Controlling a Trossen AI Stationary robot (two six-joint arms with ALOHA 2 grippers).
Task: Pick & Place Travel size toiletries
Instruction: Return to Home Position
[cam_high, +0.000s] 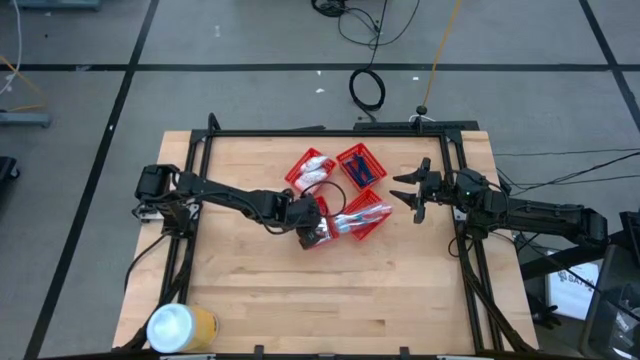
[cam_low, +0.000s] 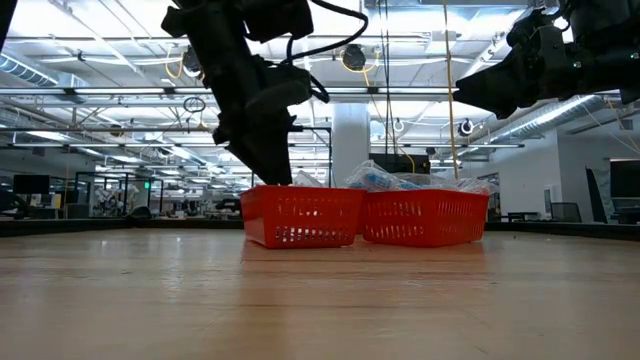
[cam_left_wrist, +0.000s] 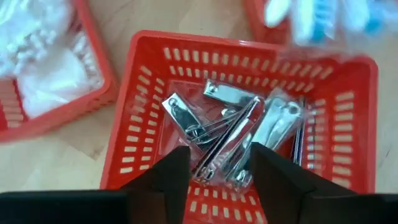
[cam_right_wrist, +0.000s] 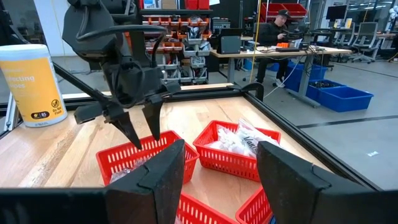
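Just above red basket (cam_left_wrist: 249, 53), left fingers (cam_left_wrist: 168, 180)

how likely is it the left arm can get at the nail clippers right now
Probably yes: the left end effector hangs open just above the nail clippers in their red basket, nothing covering them.

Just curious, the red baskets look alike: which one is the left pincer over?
The basket holding silver nail clippers; the open left pincer hangs right above it. The basket beside it holds white packets.
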